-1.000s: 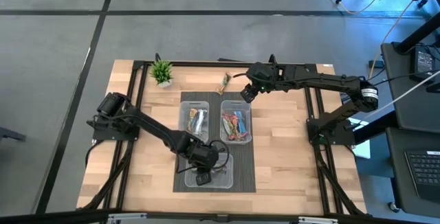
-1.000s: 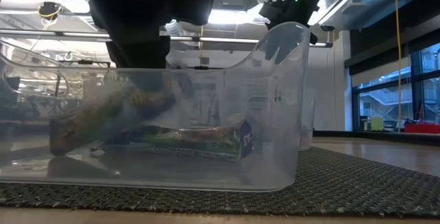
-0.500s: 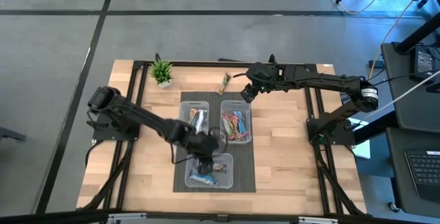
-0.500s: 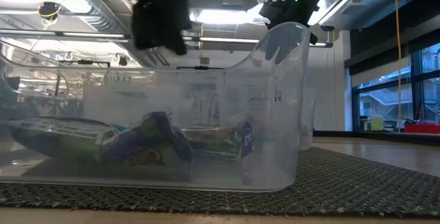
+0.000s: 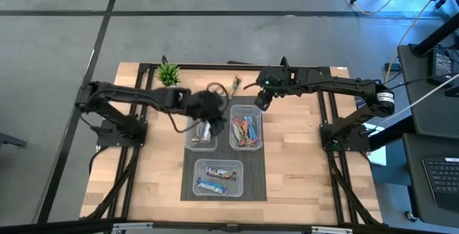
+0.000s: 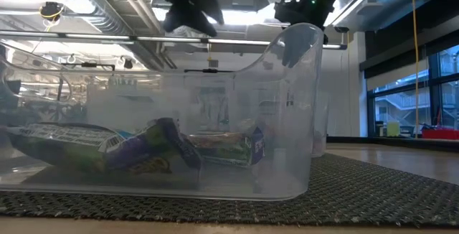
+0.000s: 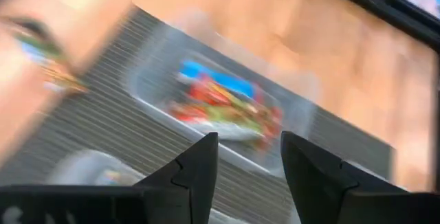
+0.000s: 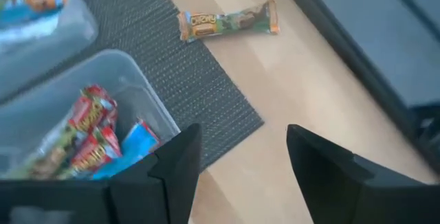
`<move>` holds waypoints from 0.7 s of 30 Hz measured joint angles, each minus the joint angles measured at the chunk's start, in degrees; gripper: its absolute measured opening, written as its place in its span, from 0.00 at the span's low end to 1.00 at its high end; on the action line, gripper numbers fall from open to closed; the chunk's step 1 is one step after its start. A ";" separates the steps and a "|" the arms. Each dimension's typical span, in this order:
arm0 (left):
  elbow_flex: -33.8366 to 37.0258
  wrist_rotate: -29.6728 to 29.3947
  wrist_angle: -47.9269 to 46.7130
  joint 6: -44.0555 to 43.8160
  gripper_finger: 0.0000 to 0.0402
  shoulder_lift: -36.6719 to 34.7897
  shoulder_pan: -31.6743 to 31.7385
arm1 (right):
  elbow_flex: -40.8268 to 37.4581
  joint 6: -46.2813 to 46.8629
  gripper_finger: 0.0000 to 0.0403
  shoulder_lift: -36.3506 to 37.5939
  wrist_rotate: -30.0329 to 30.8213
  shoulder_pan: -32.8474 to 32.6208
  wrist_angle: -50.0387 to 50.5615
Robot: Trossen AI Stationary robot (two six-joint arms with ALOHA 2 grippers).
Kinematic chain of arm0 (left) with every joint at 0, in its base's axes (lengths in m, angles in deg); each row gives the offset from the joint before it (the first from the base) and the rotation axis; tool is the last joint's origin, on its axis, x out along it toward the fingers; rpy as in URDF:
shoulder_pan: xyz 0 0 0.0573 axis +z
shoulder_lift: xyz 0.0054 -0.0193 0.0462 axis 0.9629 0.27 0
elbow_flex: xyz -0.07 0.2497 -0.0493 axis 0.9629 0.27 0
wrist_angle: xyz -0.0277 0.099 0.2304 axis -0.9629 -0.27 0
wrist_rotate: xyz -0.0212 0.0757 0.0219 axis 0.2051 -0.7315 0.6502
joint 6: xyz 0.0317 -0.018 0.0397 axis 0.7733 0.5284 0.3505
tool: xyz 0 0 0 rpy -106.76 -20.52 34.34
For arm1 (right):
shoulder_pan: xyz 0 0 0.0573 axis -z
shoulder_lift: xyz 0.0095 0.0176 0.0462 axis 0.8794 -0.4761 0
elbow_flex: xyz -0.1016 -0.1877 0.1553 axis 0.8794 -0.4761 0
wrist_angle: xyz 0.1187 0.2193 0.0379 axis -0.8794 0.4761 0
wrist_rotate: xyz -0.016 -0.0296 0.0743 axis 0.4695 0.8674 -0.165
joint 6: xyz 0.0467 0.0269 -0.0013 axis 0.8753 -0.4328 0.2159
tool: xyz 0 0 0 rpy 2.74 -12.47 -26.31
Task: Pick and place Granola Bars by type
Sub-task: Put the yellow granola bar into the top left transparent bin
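- Nearest the front edge of the counter (image 5: 287, 176), a clear bin (image 5: 219, 179) sits on the dark ribbed mat (image 5: 254, 184); one blue-white and one dark purple-brown granola bar (image 5: 215, 179) lie flat inside it, and the low view shows them (image 6: 143, 151) resting on the bin's floor behind its clear wall (image 6: 287, 119).
- Farther back on the mat stand two more clear bins side by side. The bin on the left arm's side (image 5: 193, 137) holds a brown-tan bar and a silver-white one, partly hidden by the arm above it. The bin on the right arm's side (image 5: 246, 130) holds red-multicoloured bars (image 5: 246, 128), seen close in the right wrist view (image 8: 86, 138).
- The left tool (image 5: 208, 108) hovers above the back of the left-hand bin, blurred; its wrist view shows the two fingers (image 7: 196, 169) parted with nothing between them, so it is released.
- The right tool (image 5: 262, 103) hangs over the back edge of the mat, just behind the red-bar bin; its fingers (image 8: 175, 162) stand wide apart and empty.
- Beyond the mat, one brown-tan-orange bar (image 5: 234, 85) lies alone on the bare wood, also clear in the right wrist view (image 8: 227, 20).
- A small green potted plant (image 5: 169, 75) stands near the back left corner of the counter.
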 joint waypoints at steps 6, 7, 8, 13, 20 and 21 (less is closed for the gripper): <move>0.00 -7.36 -4.12 1.81 0.37 -3.14 4.65 | -0.02 -4.00 0.54 -0.02 5.24 0.16 -0.91; 0.00 -8.13 -4.92 1.81 0.37 -3.53 5.09 | -0.02 -4.24 0.54 -0.02 6.00 0.49 -0.95; -0.01 -8.96 -5.56 1.81 0.37 -3.70 5.45 | -0.02 -5.59 0.54 -0.02 6.09 0.99 -0.93; 0.00 -12.89 -7.09 2.14 0.38 -3.43 6.40 | -0.02 -13.44 0.54 -0.02 -1.30 6.00 -4.40; 0.00 -13.75 -7.89 6.77 0.37 -3.17 8.53 | -0.02 -27.51 0.54 -1.84 -14.32 14.88 -13.56; 0.00 -13.77 -8.00 7.23 0.37 -3.17 9.08 | -0.02 -31.02 0.54 -2.46 -14.67 15.38 -14.96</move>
